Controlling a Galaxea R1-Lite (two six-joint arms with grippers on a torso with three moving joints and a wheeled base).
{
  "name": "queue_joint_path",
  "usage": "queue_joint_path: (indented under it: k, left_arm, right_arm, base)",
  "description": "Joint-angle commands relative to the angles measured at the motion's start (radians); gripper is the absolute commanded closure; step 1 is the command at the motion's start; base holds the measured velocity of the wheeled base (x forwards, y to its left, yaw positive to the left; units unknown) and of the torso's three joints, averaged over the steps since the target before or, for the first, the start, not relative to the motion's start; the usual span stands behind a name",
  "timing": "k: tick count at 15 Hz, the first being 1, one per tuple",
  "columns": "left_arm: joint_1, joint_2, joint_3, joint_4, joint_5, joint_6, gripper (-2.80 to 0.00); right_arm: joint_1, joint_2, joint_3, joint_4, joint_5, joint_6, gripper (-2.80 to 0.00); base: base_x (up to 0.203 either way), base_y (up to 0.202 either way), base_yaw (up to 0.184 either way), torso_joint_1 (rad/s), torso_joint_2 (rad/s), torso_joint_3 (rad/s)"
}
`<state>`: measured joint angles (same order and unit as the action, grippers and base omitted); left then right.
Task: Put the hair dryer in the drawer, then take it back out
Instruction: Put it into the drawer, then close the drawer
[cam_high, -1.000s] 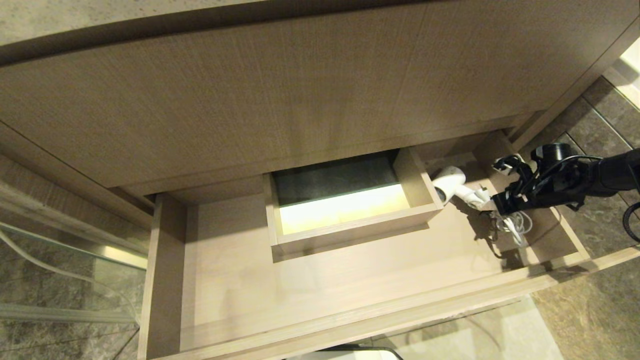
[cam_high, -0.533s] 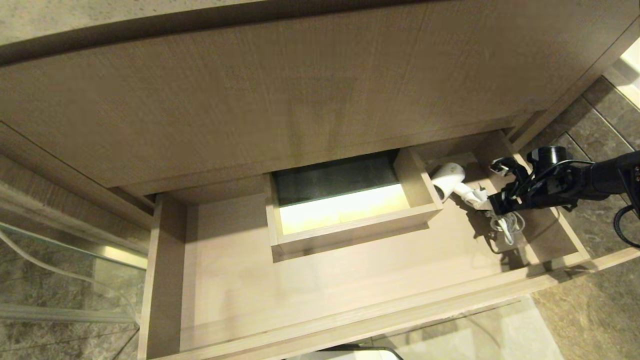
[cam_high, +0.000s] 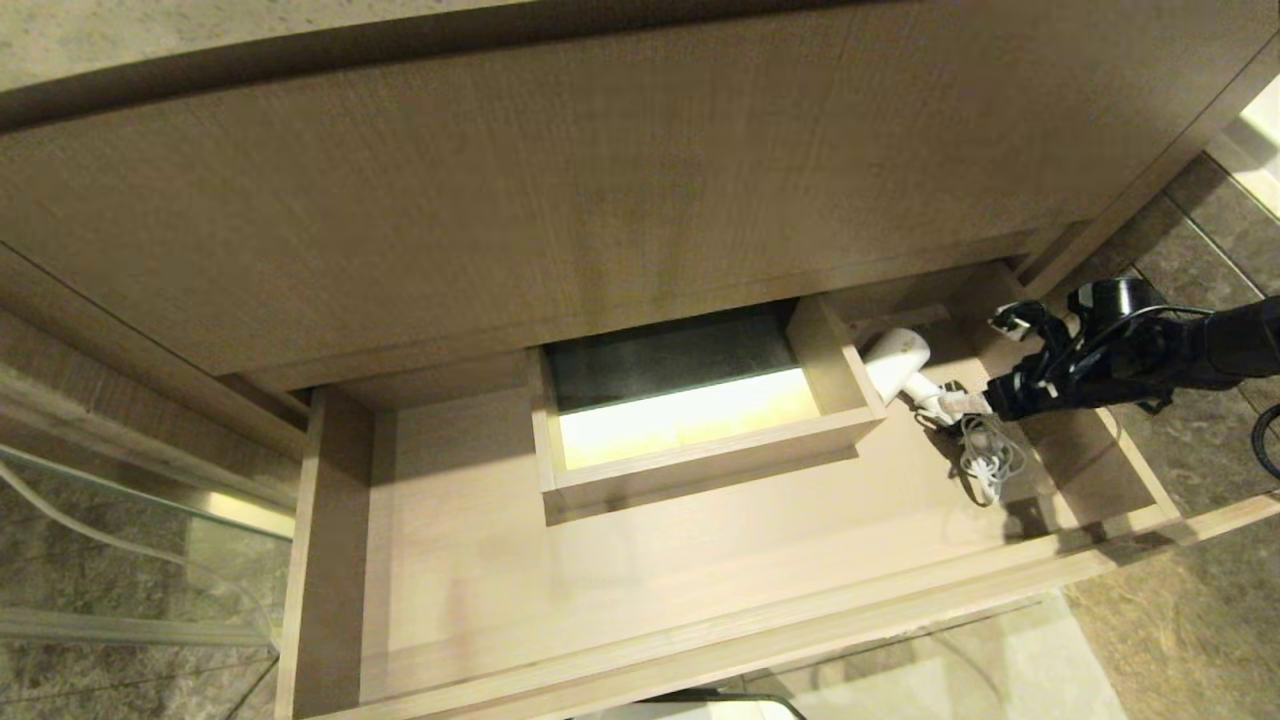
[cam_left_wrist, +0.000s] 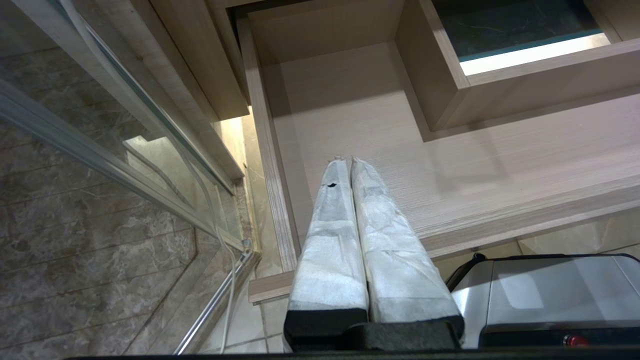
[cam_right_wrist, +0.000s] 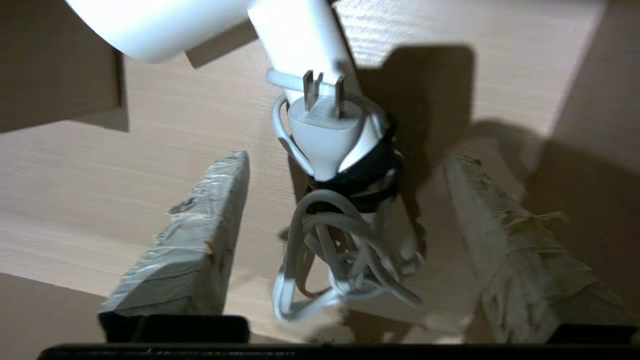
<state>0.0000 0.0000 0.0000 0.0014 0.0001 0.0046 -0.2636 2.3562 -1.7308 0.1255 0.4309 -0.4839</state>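
Drawer pulled out wide. Hair dryer lies on drawer floor at right side, just beside boxed cutout. Its cord bundle lies on floor too, plug on top of handle. My right pincer sits low over handle end, fingers spread wide on both sides of cord, not squeezing anything. My left pincer hangs above drawer's left front corner, fingers pressed together, holding nothing.

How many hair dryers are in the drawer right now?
1. The hair dryer lies on the drawer floor at its right end, beside the boxed cutout, with the open right gripper at its handle.
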Motion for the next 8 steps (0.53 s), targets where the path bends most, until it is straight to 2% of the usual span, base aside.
queue_joint_path:
  k: [1,5,6,8]
  left_arm:
    - [0.0,0.0,0.0,0.0,0.0,0.0,0.0]
    - [0.0,0.0,0.0,0.0,0.0,0.0,0.0]
    - [0.0,0.0,0.0,0.0,0.0,0.0,0.0]
    - [0.0,0.0,0.0,0.0,0.0,0.0,0.0]
  right_arm:
    - [-0.01,-0.125,0.046,0.004,0.0,0.006,-2.8]
    - [-0.022,-0.393,0.228,0.051,-0.002,0.053,-2.8]
    - [-0.023,-0.467,0.279,0.072,-0.002,0.062,0.0]
    - [-0.021,-0.597,0.362,0.122,-0.009,0.067,0.0]
  base:
    - [0.0,0.0,0.0,0.0,0.0,0.0]
    - [0.0,0.0,0.0,0.0,0.0,0.0]
    - [0.0,0.0,0.0,0.0,0.0,0.0]
    - [0.0,0.0,0.0,0.0,0.0,0.0]
